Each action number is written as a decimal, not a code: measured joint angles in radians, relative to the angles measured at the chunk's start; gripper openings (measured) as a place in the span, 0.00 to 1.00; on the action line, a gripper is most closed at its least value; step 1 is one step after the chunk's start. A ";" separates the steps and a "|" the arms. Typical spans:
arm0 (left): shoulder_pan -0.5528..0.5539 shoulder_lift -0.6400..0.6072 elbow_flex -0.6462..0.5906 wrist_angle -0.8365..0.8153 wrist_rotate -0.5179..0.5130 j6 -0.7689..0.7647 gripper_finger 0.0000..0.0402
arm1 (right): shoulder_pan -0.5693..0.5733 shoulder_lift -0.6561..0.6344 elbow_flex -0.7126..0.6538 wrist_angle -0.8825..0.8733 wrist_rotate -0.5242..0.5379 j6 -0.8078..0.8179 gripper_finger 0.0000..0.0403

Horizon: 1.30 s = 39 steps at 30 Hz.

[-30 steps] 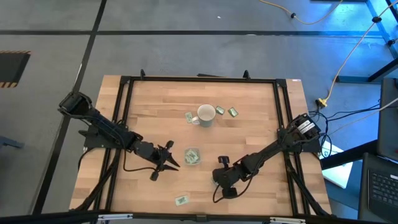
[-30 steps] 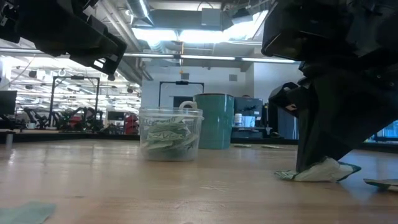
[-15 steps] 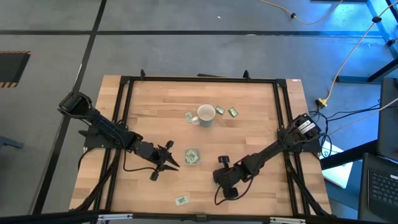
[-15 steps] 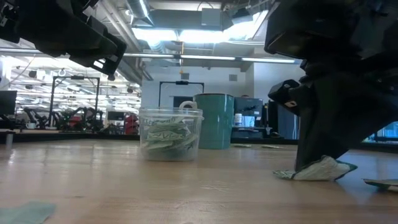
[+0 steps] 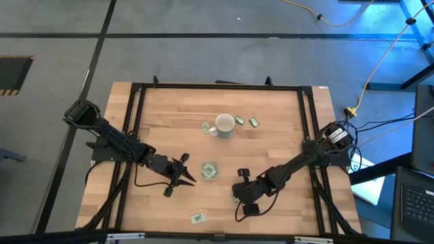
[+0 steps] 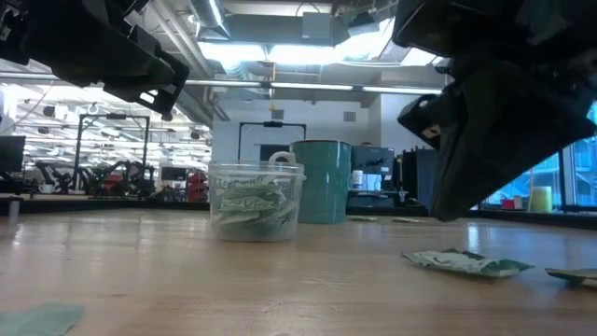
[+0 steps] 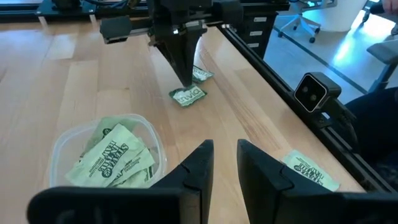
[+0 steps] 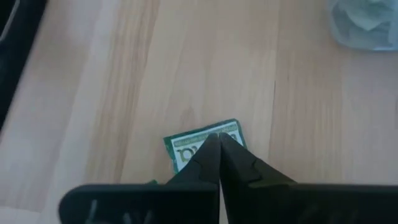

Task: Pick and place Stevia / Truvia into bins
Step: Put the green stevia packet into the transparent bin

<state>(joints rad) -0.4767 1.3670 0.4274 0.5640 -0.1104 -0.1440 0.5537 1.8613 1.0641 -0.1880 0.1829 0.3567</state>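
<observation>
So the right gripper (image 8: 219, 140) has its fingers pinched completely together with nothing between them. It hangs just above a green-and-white sachet (image 6: 459, 262) that lies flat on the table (image 5: 271, 149), roughly mid-table toward the front edge. In the low view there's a clear gap between the fingertips and the packet, so it isn't held.

The left gripper (image 7: 225, 149) sits off toward the left side of the table, fingers a small way apart, gripping nothing, pointed at the clear cup (image 7: 106, 155). That cup (image 5: 209, 170) is near the middle of the table and already has several sachets piled inside.

Other loose packets: one by the front edge (image 5: 198, 217), one just left of the teal mug (image 5: 206, 127), and two just right of it (image 5: 247, 121), toward the back edge. The teal mug (image 5: 224, 125) stands behind the cup, well apart from it.
</observation>
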 joint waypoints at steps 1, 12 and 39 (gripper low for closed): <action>0.000 0.000 0.000 0.000 0.000 0.000 0.16 | 0.000 -0.002 0.000 0.000 0.000 0.002 0.00; 0.000 0.000 0.001 -0.024 0.008 0.000 0.16 | 0.000 -0.003 0.001 -0.002 -0.001 0.053 0.12; 0.000 0.000 0.001 -0.052 0.007 0.000 0.16 | 0.002 0.087 0.006 0.007 -0.001 0.032 0.20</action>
<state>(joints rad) -0.4764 1.3670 0.4286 0.5120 -0.1030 -0.1440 0.5556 1.9480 1.0706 -0.1814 0.1818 0.3885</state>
